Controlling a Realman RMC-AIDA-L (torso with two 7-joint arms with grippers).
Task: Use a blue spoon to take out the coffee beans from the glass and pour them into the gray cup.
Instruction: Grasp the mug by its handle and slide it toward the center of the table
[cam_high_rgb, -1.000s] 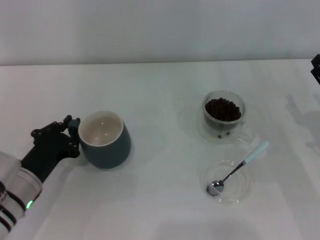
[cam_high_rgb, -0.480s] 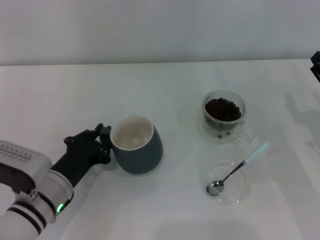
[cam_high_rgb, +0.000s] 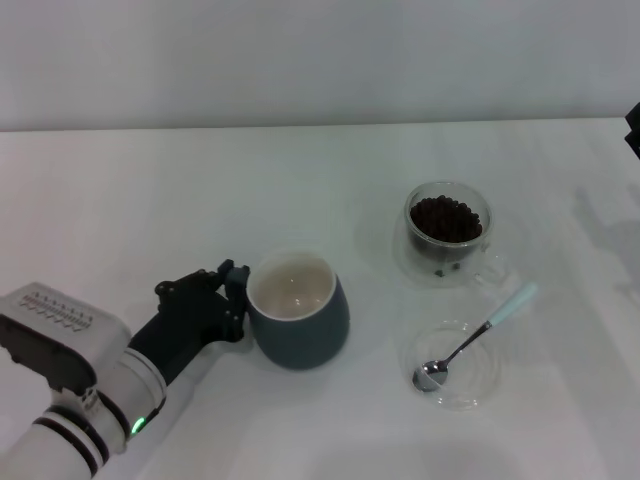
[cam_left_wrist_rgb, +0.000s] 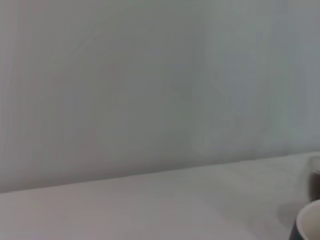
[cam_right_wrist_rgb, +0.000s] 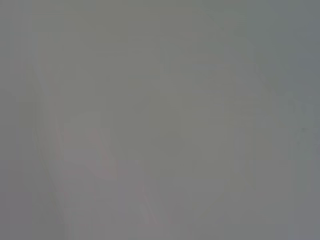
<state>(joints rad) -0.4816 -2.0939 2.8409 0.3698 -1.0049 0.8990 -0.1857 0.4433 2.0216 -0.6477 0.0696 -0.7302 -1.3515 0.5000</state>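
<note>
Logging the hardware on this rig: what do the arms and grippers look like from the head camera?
The left gripper is matte black with jointed fingers on a black wrist. Behind it the arm is white, with black bands, a small green light and a pale block carrying a dotted strip. Of the right arm, only a black edge shows at the frame's right side.

A plain white worktop (cam_high_rgb: 330, 180) carries three vessels. The gray cup (cam_high_rgb: 300, 322) stands upright near the front. The glass (cam_high_rgb: 447, 233) stands farther back to the right, and a clear saucer (cam_high_rgb: 462, 385) lies just in front of it.
</note>
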